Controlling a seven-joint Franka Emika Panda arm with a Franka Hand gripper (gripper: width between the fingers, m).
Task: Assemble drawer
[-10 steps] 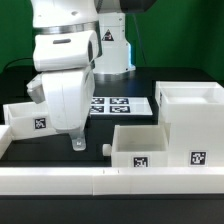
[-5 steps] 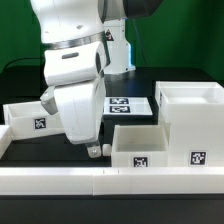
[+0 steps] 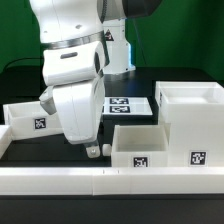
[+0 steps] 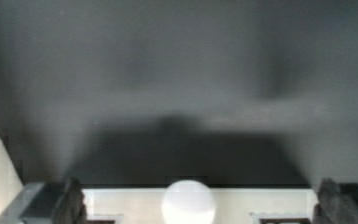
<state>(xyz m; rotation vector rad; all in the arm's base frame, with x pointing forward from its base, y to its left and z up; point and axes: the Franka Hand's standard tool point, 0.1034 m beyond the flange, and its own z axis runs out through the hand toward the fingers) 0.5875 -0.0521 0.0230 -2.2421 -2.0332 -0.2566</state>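
The drawer's tall white housing (image 3: 190,115) stands at the exterior view's right. One knobbed tray (image 3: 136,146) lies against its left side, with its knob (image 3: 106,148) pointing left. The other tray (image 3: 26,116) lies at the far left. My gripper (image 3: 94,150) is low over the dark table, right at the middle tray's knob. In the wrist view the gripper (image 4: 194,206) is open. Its dark fingers (image 4: 60,201) stand wide apart on either side of the white knob (image 4: 188,202) and do not touch it. The tray's white front (image 4: 123,205) shows behind the knob.
A low white border rail (image 3: 100,181) runs along the front of the table. The marker board (image 3: 126,104) lies flat behind the arm. The arm's white body hides part of the left tray and the table's middle.
The arm has moved toward the exterior view's right and lowered, bringing the gripper from left of the knob up to it. It has moved only slightly over the last half second.
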